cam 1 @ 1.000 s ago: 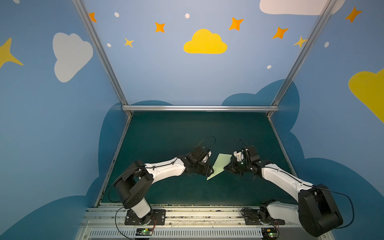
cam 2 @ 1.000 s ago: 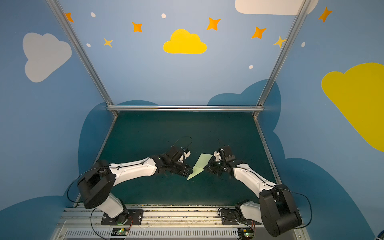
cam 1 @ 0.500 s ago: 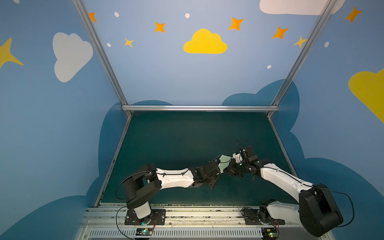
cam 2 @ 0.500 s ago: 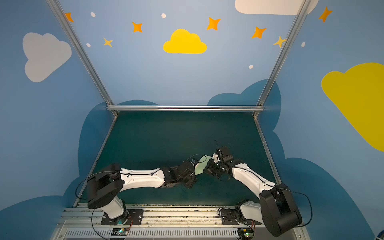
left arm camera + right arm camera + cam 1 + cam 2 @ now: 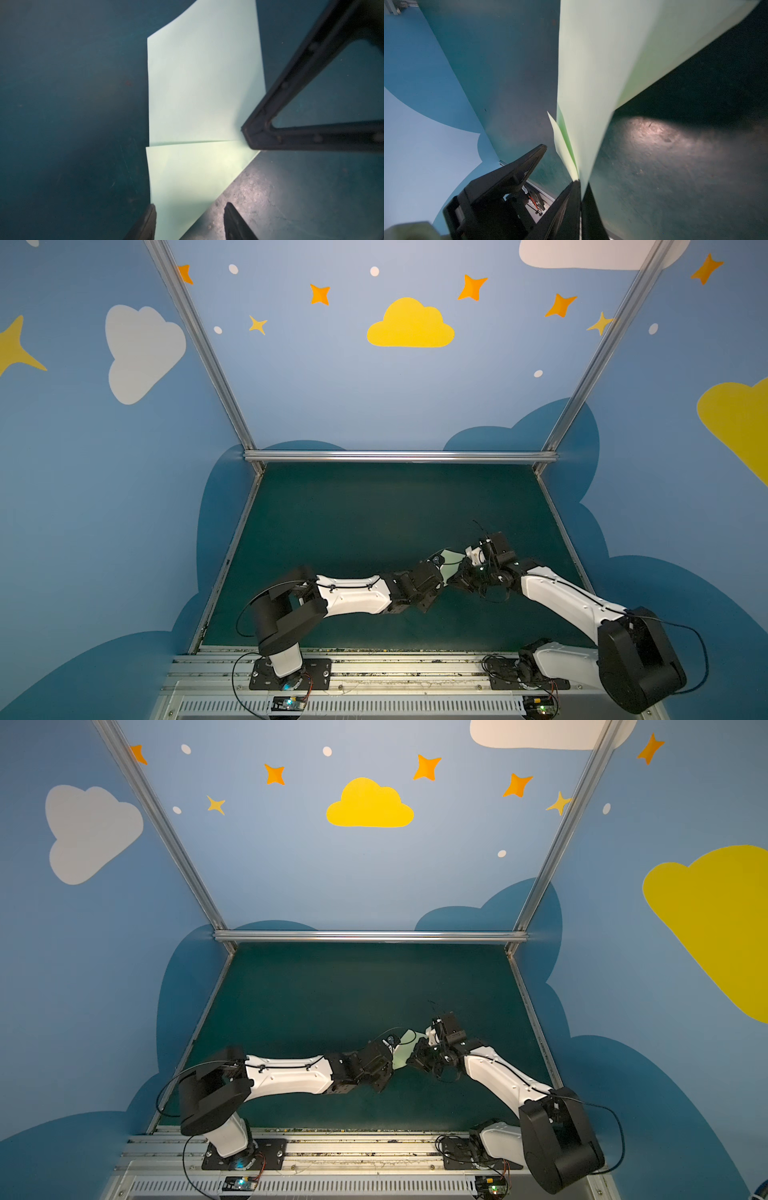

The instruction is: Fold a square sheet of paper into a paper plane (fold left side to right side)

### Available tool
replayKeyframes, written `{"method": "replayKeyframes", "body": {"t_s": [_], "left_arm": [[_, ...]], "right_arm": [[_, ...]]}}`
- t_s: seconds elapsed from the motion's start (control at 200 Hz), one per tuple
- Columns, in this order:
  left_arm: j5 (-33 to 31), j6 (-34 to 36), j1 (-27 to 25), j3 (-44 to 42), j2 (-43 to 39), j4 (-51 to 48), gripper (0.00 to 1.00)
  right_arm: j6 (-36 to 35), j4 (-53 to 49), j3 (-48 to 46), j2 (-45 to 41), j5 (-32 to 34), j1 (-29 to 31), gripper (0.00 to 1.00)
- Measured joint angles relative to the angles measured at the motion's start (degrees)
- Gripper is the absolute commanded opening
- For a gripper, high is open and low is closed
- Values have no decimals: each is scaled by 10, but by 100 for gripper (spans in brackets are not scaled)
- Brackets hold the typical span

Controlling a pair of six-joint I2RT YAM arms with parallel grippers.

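- right gripper (image 5: 580, 185): jaws closed flat on one edge of the paper plane (image 5: 591, 72). The pale green layers fan out straight ahead of the tips, and a thin flap peels away on one side.
- Just beside those jaws, a black finger (image 5: 525, 164) of the other arm stands near the paper; contact can't be made out there.
- left gripper (image 5: 190, 220): jaws part-way apart, nothing clamped. The plane's tapered end lies in the gap. One finger (image 5: 148, 220) sits right at the paper's long edge, the other is clear of it, over bare mat (image 5: 291, 197).
- Ahead of the left jaws, a crease runs across the sheet. The right gripper's black finger frame (image 5: 270, 133) meets the paper at the far end of that crease.
- Past the crease, the wider panel runs on and its far edge bows.
- In both top views the grippers meet tip to tip, with the plane (image 5: 451, 562) (image 5: 405, 1048) between them. Beyond the jaws is only dark green mat.
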Motion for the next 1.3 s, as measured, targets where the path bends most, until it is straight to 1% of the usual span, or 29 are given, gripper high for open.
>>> {"method": "replayKeyframes", "body": {"t_s": [0.135,0.24,0.4,0.481,0.571,0.706,0.896,0.926,1.026,1.051,1.101,1.146,1.196,1.246,1.296], "left_arm": [[0,9,-2,2,10,2,52],[0,13,-3,3,18,3,46],[-3,22,-3,3,25,5,33],[-4,24,-3,3,25,5,29],[-4,28,-3,3,25,5,22],[-1,33,-3,3,25,5,16],[7,36,-4,12,29,2,4],[9,36,-4,14,30,1,3],[17,39,-4,19,31,-4,4],[18,39,-4,20,31,-5,5],[20,41,-4,22,31,-8,14],[19,45,-4,23,31,-9,24],[17,44,-4,24,31,-10,38],[14,49,-4,24,31,-10,44],[11,48,-4,24,31,-11,45]], "right_arm": [[1,0,0,0,-1,0,0],[1,0,0,0,-1,0,0],[1,1,0,0,-2,0,0],[1,2,0,0,-3,0,0],[1,5,0,3,-3,0,0],[1,9,0,8,-5,0,0],[1,13,0,14,-6,0,0],[1,13,0,15,-6,0,0],[0,13,0,21,-6,-1,0],[0,13,0,22,-6,-1,0],[-1,13,0,24,-6,-2,0],[-2,13,1,24,-6,-2,0],[-2,13,2,25,-7,-5,0],[-3,13,3,25,-8,-5,0],[-4,13,4,25,-10,-7,0]]}}
